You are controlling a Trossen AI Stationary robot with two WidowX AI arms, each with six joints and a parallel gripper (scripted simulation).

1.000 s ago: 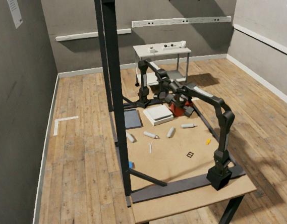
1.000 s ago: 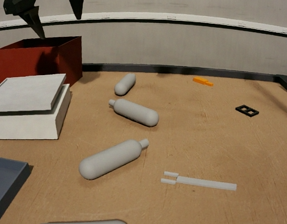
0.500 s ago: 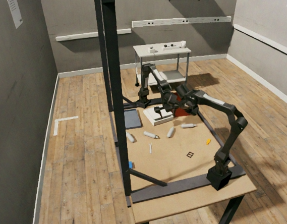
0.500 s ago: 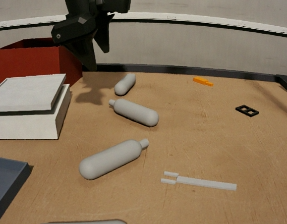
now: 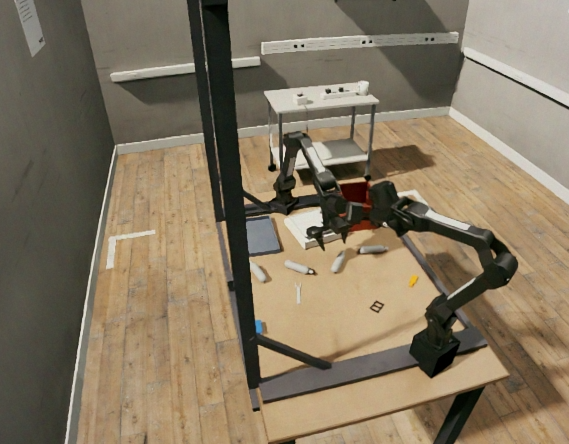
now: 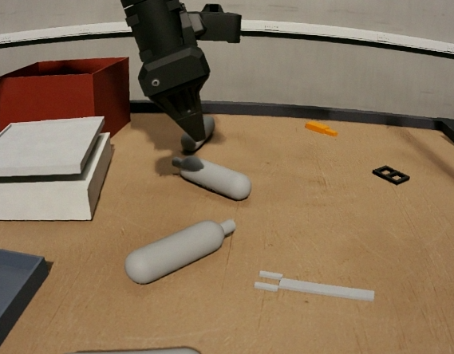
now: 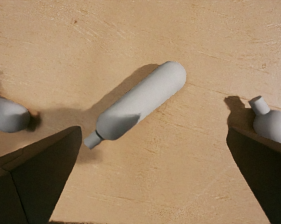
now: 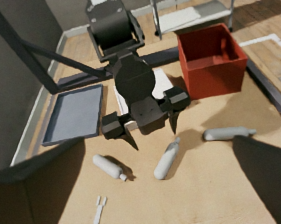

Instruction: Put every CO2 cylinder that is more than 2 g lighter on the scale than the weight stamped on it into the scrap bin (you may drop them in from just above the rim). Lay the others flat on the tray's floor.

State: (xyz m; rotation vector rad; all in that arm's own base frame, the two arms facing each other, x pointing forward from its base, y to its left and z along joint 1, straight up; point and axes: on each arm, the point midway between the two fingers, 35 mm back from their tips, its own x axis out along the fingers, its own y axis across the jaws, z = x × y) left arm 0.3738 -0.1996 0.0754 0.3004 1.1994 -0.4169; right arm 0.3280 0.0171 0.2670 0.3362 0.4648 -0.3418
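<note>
4 smooth, round-ended grey cylinders [image 5: 372, 249] [image 6: 215, 178] [image 7: 142, 101] [image 8: 166, 161] lie on wood-grained tabletop [image 5: 338, 330] [image 6: 309, 223] [image 7: 216, 30] [image 8: 141, 200].

The exterior view's bottom edge crops one cylinder [image 6: 150, 351] (nearly all of it).
</note>
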